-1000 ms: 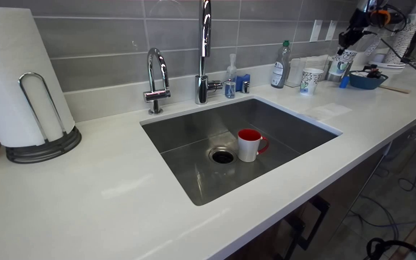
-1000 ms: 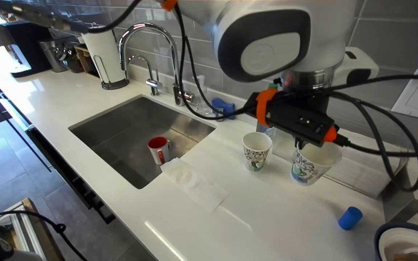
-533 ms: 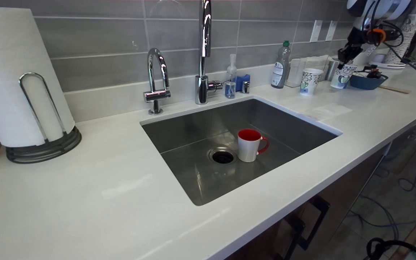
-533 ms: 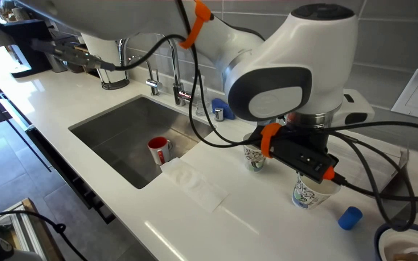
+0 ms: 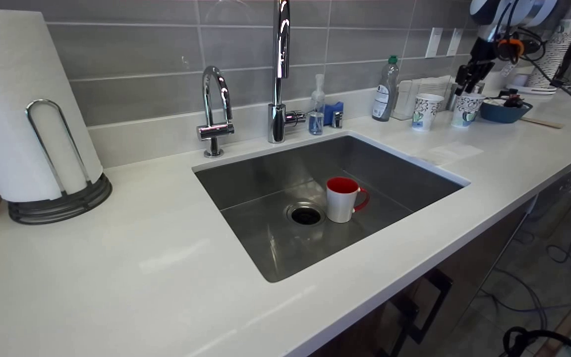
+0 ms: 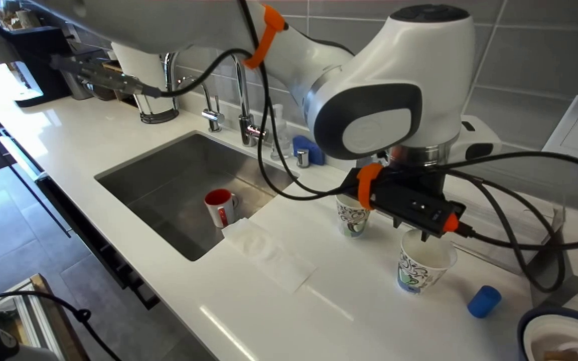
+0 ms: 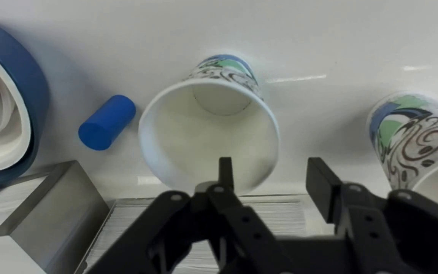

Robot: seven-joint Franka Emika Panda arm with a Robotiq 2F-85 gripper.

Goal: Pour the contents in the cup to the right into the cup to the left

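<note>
Left to right in both exterior views: red-lined mug [image 6: 217, 210] in the sink [image 6: 161, 170]; left cup [image 6: 352, 218] on the counter [image 6: 324, 321], inside mostly hidden; gripper [image 6: 411, 230] spread, one finger at the mouth of pale-lined right cup [image 6: 417, 272]; blue bowl [image 6: 522, 335] holding white container [image 6: 567, 328].

Red-handled mug [image 5: 340, 206] in sink [image 5: 253, 223], beside drain [image 5: 306, 215]. Blue cylinder [image 7: 107, 122] near blue bowl [image 7: 33, 89].

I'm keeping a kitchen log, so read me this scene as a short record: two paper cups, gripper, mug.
Cup to the right: patterned, upright on the counter; no contents discernible inside
Cup to the left: similar pattern, upright nearby, apart; inside mostly hidden
Gripper: open, one finger over the right cup's mouth in the wrist view
Mug: white with red inside, upright in the sink
Pouring: cannot tell whether done
</note>
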